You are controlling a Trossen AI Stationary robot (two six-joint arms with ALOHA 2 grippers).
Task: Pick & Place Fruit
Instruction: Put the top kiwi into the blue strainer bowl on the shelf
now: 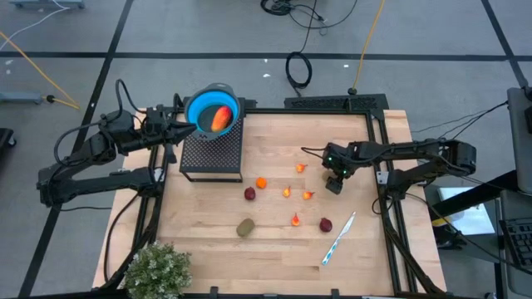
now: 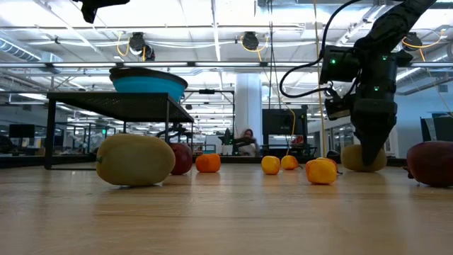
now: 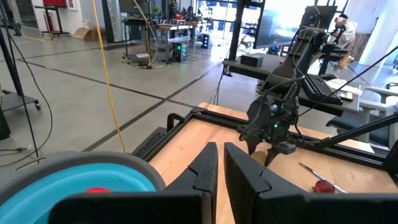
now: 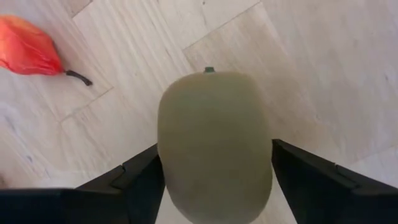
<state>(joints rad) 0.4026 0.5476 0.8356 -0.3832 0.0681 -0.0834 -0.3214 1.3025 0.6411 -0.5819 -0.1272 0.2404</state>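
Note:
My right gripper (image 1: 335, 184) points down at the table's right middle, with its fingers around a brown-green oval fruit (image 4: 214, 143) that lies on the wood. In the low view the oval (image 2: 354, 159) shows behind the fingers. My left gripper (image 1: 181, 126) is shut and holds nothing. It hovers beside the blue bowl (image 1: 199, 106), which stands on a black mesh stand (image 1: 212, 154). An elongated red-orange fruit (image 1: 220, 117) lies in the bowl. A second oval (image 1: 245, 227), two dark red balls (image 1: 249, 193) (image 1: 325, 224) and several orange bits (image 1: 287, 192) rest on the table. My right gripper is closing on the brown-green oval from its two long sides (image 4: 163, 155), with the oval between the two fingers. The fingers (image 4: 311, 180) come from above, pointing down. The oval's stem end (image 4: 209, 70) points away from the wrist. Its underside rests on the table (image 2: 361, 168).
A knife with a blue handle (image 1: 338, 238) lies near the right front of the table. A bushy green plant (image 1: 156, 270) stands at the near left corner. A red-orange bit with a stem (image 4: 31, 50) lies close to the right gripper. Black frame rails (image 1: 378, 141) edge the table.

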